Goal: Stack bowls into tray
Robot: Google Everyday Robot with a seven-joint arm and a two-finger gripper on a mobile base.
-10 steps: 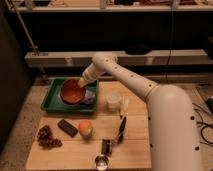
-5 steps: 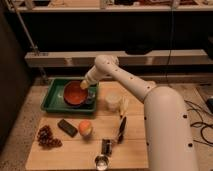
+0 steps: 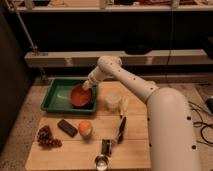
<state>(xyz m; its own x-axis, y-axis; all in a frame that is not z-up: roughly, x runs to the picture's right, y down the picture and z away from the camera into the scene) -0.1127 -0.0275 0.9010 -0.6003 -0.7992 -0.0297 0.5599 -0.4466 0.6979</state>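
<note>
The green tray lies at the back left of the wooden table. The orange-red bowl sits low in the tray's right half, tilted a little. My gripper is at the bowl's back right rim, shut on it, with the white arm reaching in from the right. The smaller pale bowl does not show on its own; the spot where it stood is covered by the orange-red bowl.
A cream cup stands just right of the tray. In front lie a round orange fruit, a dark flat block, a brown cluster, a black utensil and a small metal cup. A shelf runs behind the table.
My gripper has moved the orange-red bowl a little to the right and down within the tray, over the place where the pale bowl showed.
</note>
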